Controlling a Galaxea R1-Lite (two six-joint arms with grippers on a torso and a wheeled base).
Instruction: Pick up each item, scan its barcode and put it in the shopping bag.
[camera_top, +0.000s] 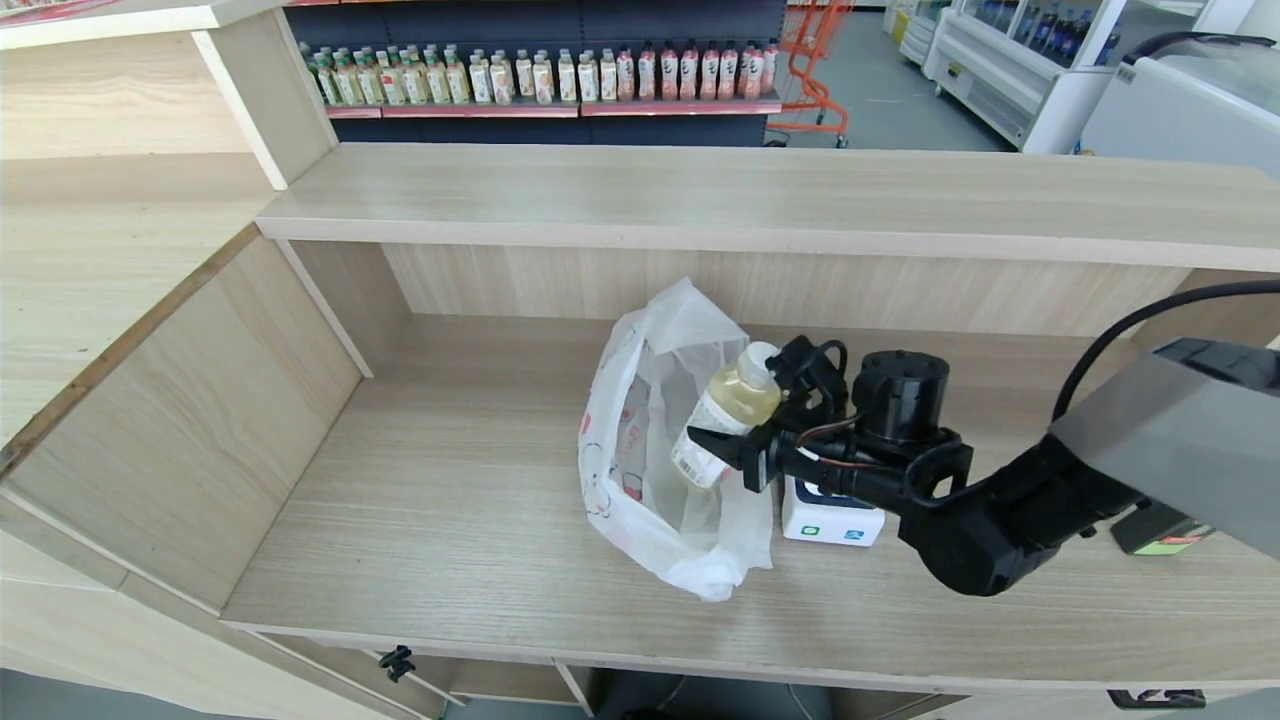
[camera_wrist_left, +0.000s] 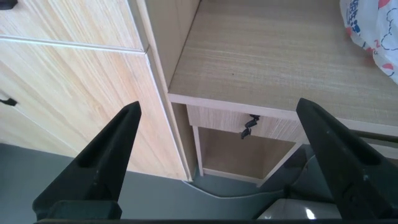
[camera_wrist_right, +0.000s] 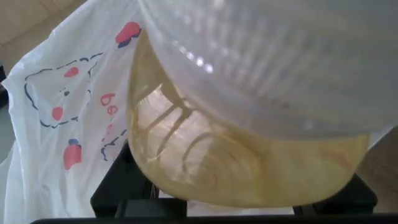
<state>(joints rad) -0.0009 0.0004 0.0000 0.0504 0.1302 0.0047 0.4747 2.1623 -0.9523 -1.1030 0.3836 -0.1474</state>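
Observation:
A bottle (camera_top: 725, 415) of pale yellow drink with a white cap and white label hangs tilted over the mouth of the white plastic shopping bag (camera_top: 640, 455), and my right gripper (camera_top: 765, 420) is shut on it. Up close in the right wrist view the bottle (camera_wrist_right: 249, 137) hangs just in front of the bag's printed side (camera_wrist_right: 68, 124). My left gripper (camera_wrist_left: 217, 162) stands open off the counter's front left corner, nothing between its fingers (camera_wrist_left: 99, 165), above the floor. A corner of the bag (camera_wrist_left: 373, 31) shows on the counter beyond it.
A small white scanner box (camera_top: 832, 517) stands on the wooden counter (camera_top: 450, 500) just right of the bag, under my right arm. A dark device with a green label (camera_top: 1160, 530) lies at the far right. A raised ledge (camera_top: 760, 200) runs behind; a side panel (camera_top: 190, 420) walls the left.

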